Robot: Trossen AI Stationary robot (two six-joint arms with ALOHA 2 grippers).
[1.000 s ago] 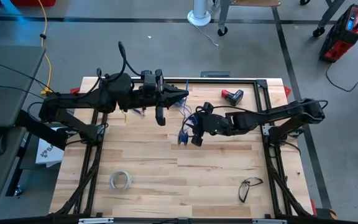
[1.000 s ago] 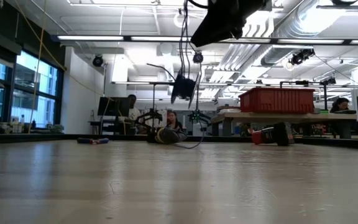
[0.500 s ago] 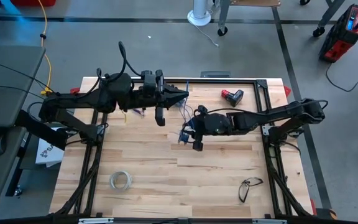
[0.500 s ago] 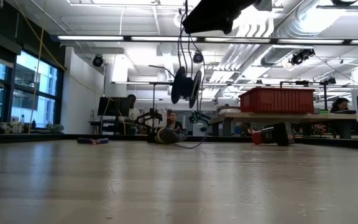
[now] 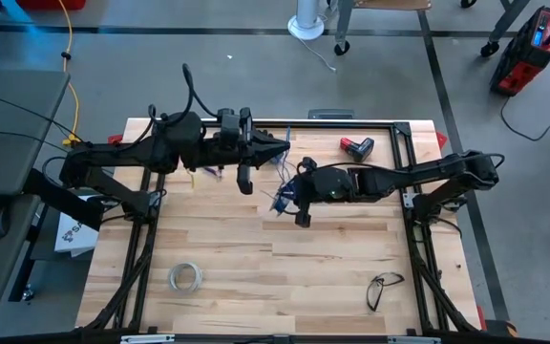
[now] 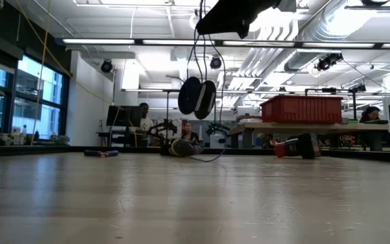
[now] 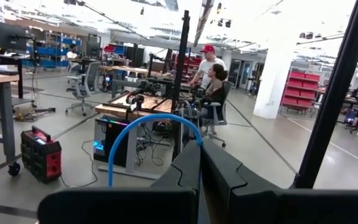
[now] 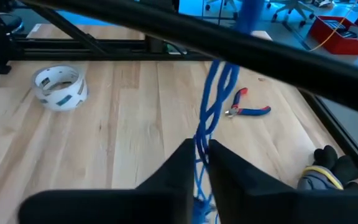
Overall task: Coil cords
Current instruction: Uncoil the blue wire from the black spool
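Currently the left gripper (image 5: 277, 146) hangs above the desk (image 5: 256, 258) near its far edge, its jaws pressed together on the upper run of the wire (image 8: 211, 102); just to its right the right gripper (image 5: 290, 203) pinches the same strand lower down. Below them the spool (image 6: 196, 96) dangles clear of the desk; it appears light, while the wire looks limp, thin and tangle-prone, so grip the strand close to the spool. No container is visible on the desk.
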